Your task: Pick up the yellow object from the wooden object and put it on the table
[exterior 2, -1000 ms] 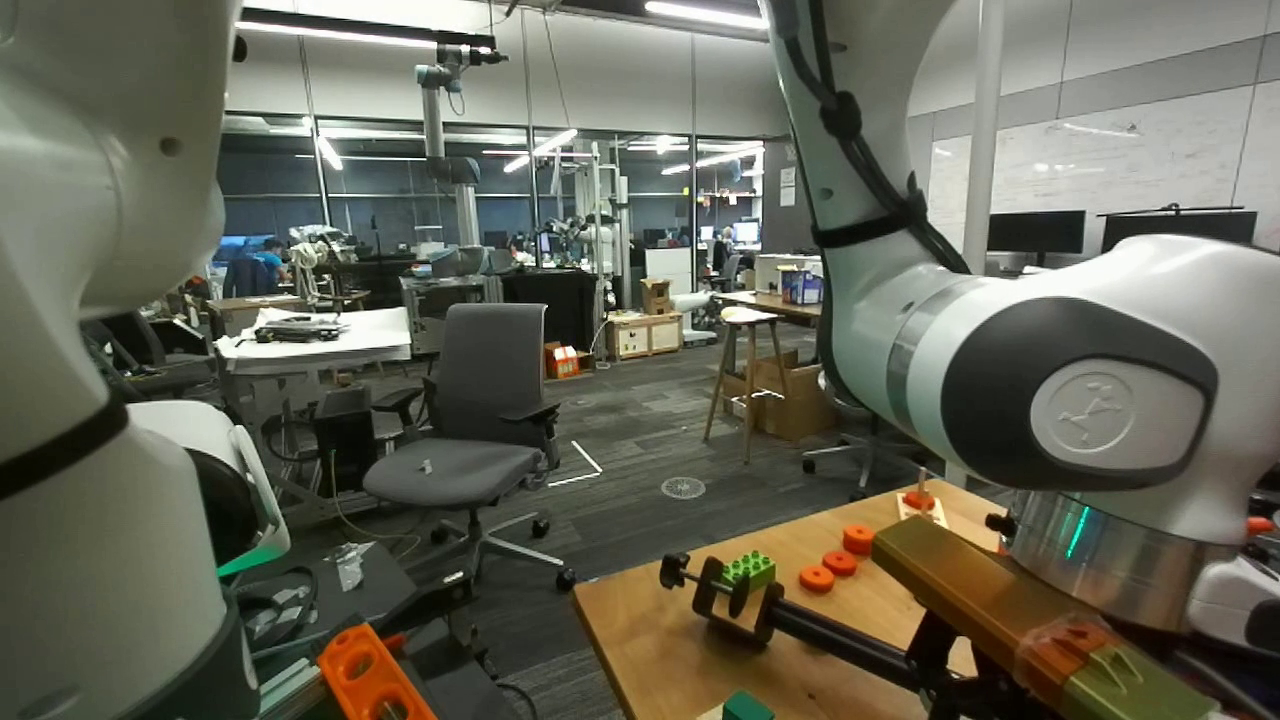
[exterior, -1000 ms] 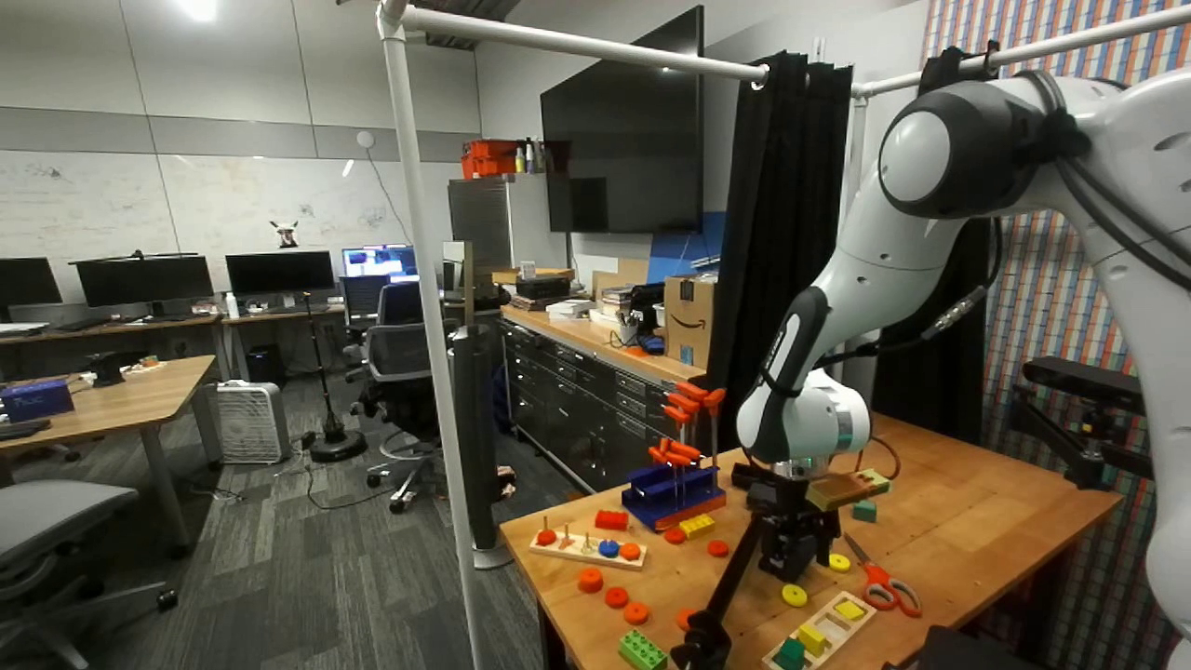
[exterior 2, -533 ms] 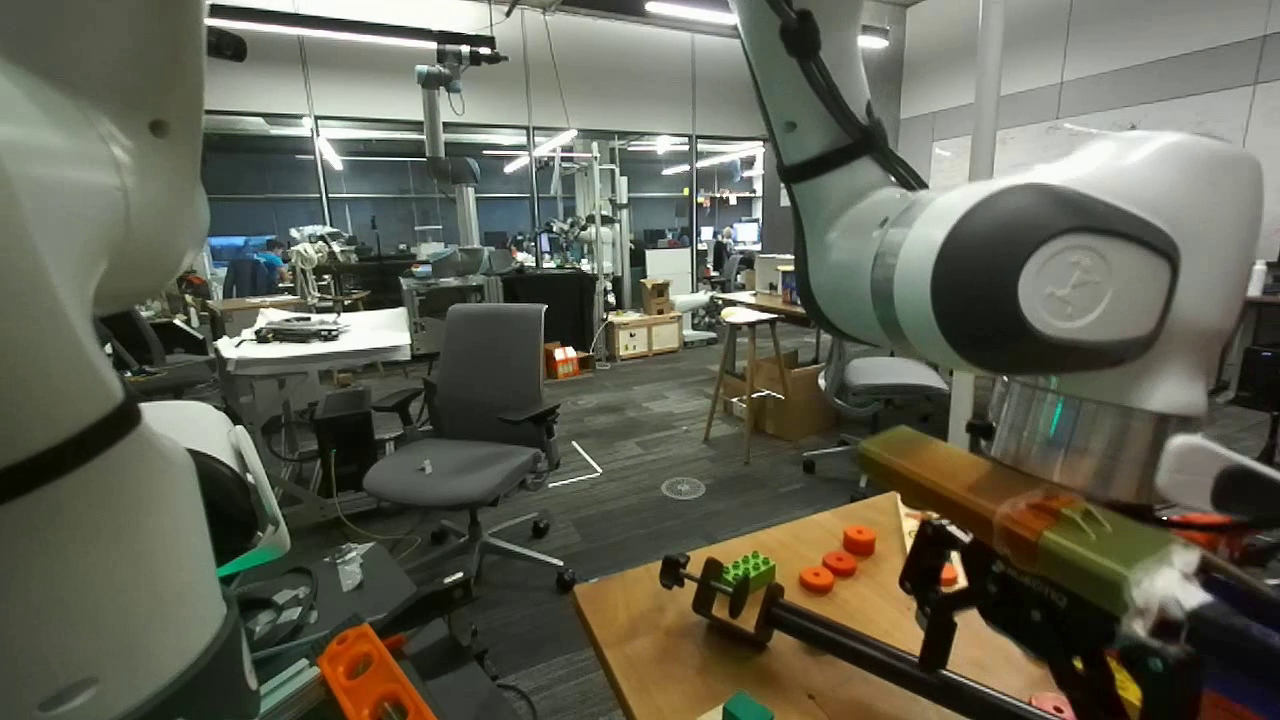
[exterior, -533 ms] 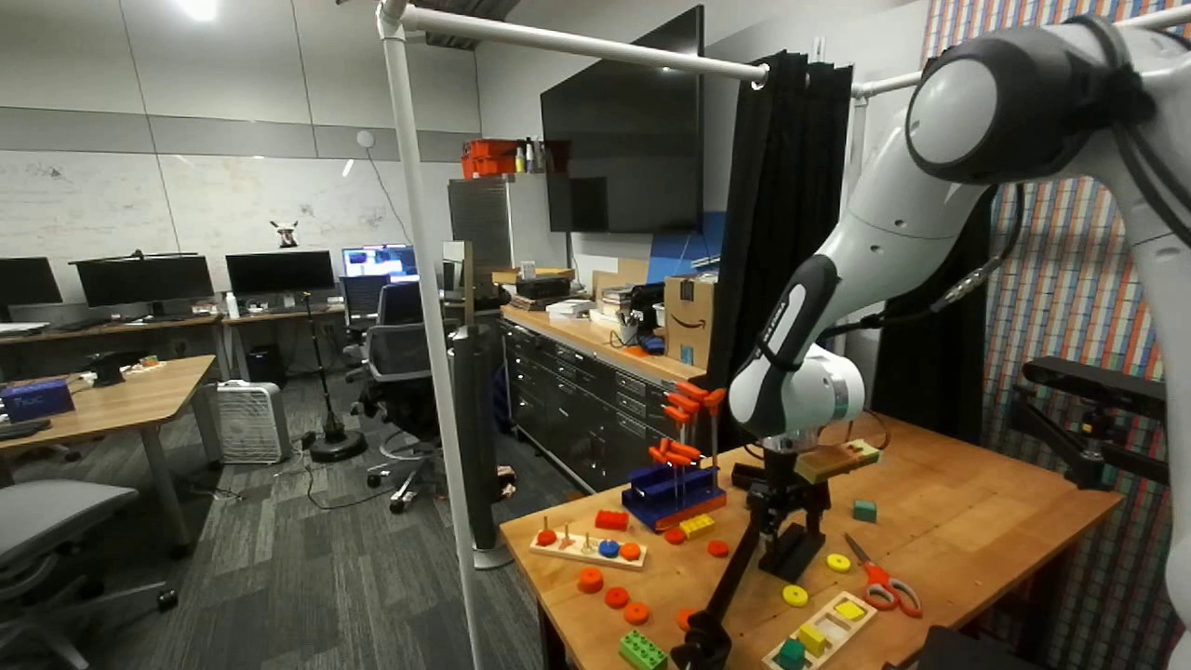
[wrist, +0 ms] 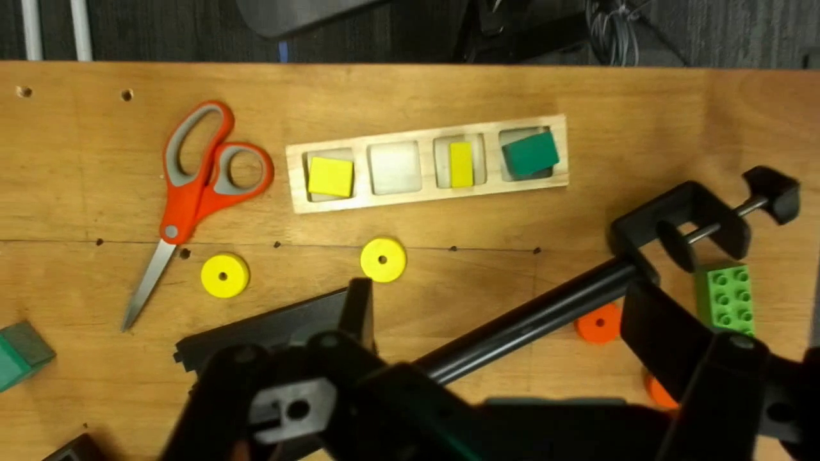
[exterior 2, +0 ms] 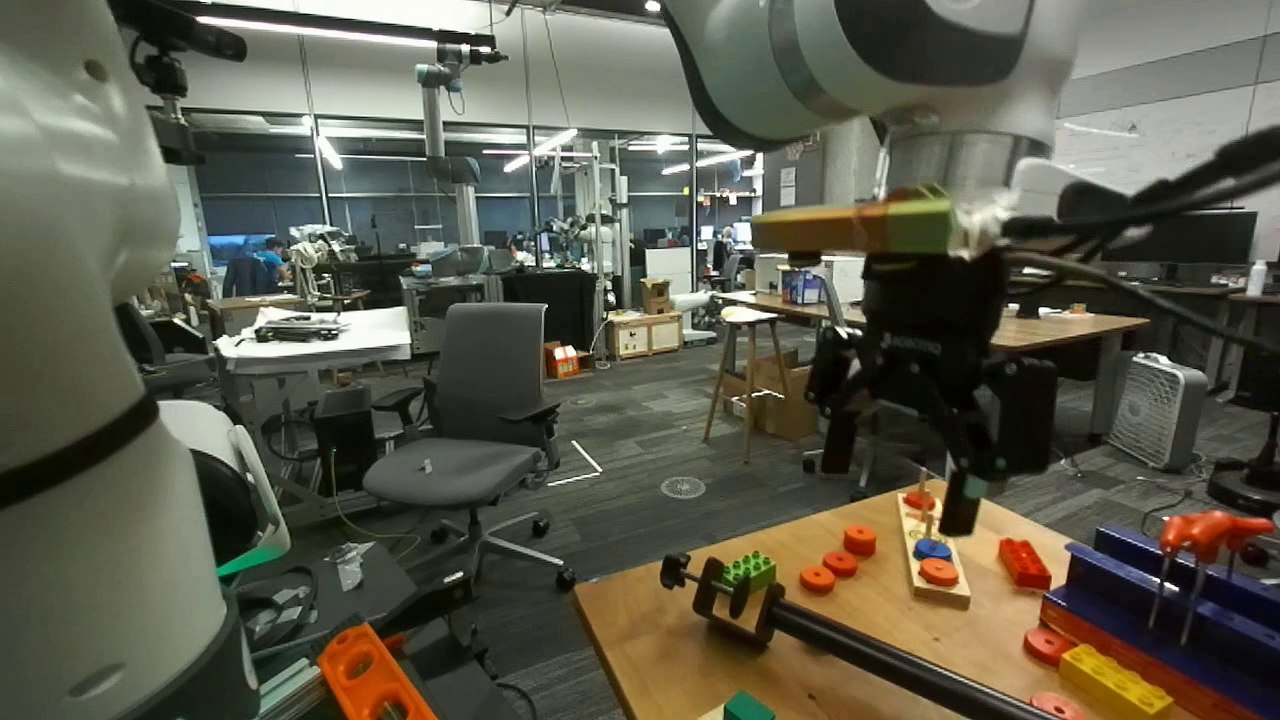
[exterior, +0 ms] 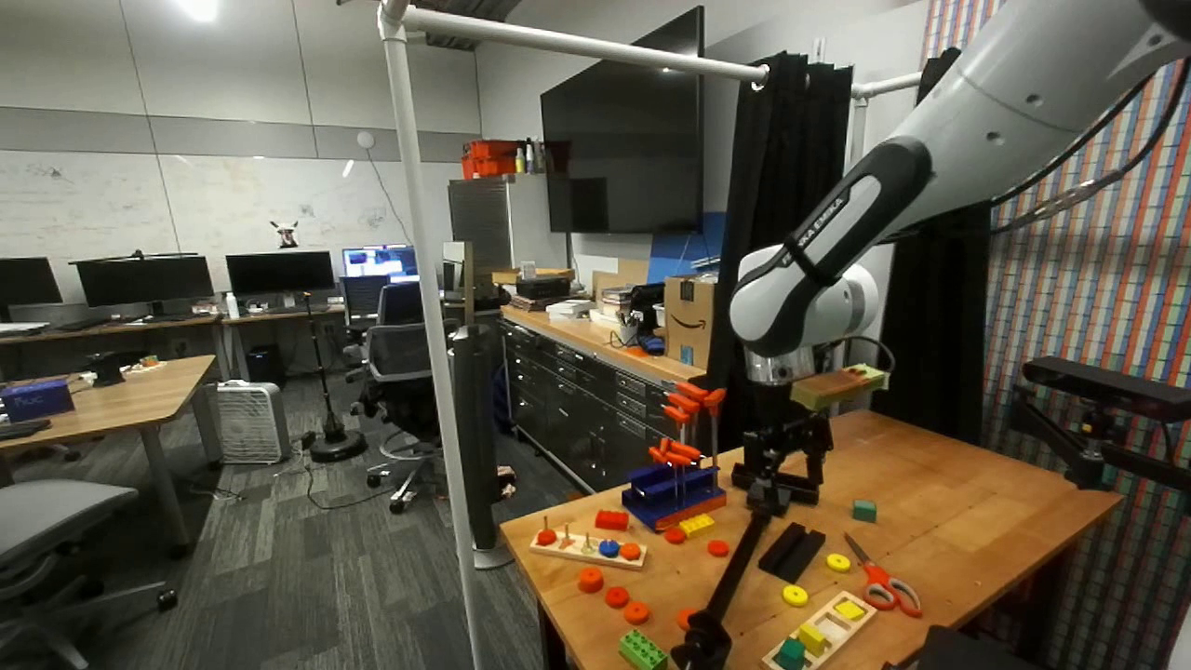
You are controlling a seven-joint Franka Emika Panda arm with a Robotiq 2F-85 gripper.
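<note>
The black gripper (exterior 2: 898,500) gapes wide and empty; two rectangular yellow blocks (wrist: 330,177) sit in the oblong light-wood board (wrist: 427,164) on the light-brown wooden table (wrist: 480,282).

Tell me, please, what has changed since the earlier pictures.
The tool has risen higher above the table, as both exterior views show; its jaws stand apart, and I see nothing taken or let go. The scissors, yellow rings and the yellow blocks in the four-slot wooden board stayed put.
</note>
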